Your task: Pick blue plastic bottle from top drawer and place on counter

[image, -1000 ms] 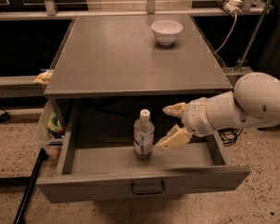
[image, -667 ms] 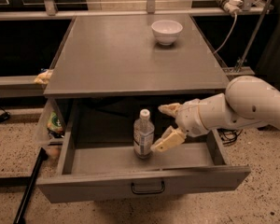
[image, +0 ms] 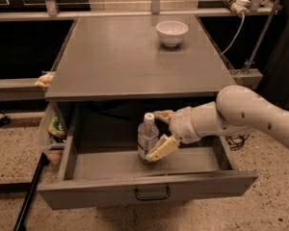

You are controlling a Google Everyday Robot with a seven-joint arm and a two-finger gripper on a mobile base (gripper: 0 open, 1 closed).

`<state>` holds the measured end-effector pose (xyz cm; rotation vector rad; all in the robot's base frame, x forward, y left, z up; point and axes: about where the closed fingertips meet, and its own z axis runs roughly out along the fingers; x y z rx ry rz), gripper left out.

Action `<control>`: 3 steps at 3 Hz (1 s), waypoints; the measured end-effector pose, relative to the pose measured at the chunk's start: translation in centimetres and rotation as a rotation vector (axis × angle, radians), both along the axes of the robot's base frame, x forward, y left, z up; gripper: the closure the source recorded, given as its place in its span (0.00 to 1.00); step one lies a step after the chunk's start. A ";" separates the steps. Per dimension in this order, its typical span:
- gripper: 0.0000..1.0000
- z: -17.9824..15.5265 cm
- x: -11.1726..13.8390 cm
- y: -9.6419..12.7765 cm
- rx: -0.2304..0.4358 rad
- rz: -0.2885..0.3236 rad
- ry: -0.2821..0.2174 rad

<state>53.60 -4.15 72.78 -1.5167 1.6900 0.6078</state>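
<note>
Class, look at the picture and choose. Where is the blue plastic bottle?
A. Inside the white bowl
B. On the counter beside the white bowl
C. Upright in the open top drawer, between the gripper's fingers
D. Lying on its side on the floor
C: the blue plastic bottle stands upright in the open top drawer. The gripper is inside the drawer with its open fingers either side of the bottle. The white bowl is up on the counter.

The grey worktop (image: 120,61) carries one thing, a white bowl (image: 172,32) at about 1 o'clock, near the far edge. Below its front edge, at 5 o'clock, the jaws stand spread about the blue plastic bottle (image: 147,138), upright in the top drawer (image: 149,191).
</note>
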 end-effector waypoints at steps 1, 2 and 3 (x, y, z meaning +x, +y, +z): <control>0.18 -1.2 0.3 1.7 0.030 0.032 0.002; 0.36 -1.8 0.6 3.2 0.062 0.050 -0.010; 0.59 -1.8 0.6 3.3 0.062 0.051 -0.010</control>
